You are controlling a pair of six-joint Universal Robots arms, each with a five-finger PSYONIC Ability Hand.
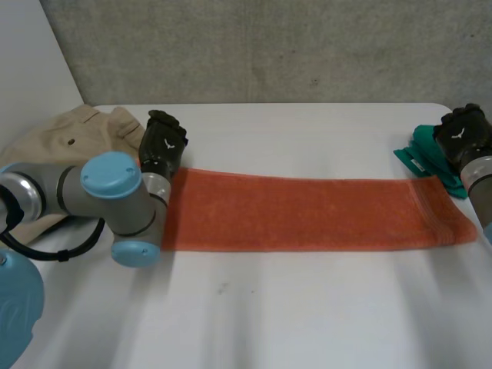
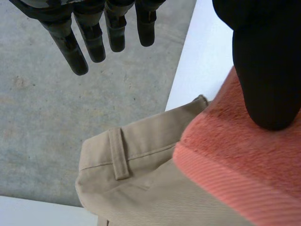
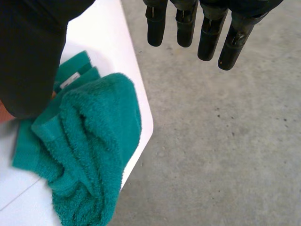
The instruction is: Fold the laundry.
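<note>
While orange towel lies on table as a long strip, seemingly folded once lengthwise, left hand and right hand sit at its ends, fingers straight, holding nothing; khaki trousers and green towel lie rumpled, unfolded.

One orange towel, one green towel, one pair of beige trousers, one white table, two hands, left hand and right hand

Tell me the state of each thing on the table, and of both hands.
orange towel: spread flat in a long strip
tan trousers: bunched up, unfolded
green towel: crumpled in a heap
left hand: open, fingers straight
right hand: open, fingers straight
</note>
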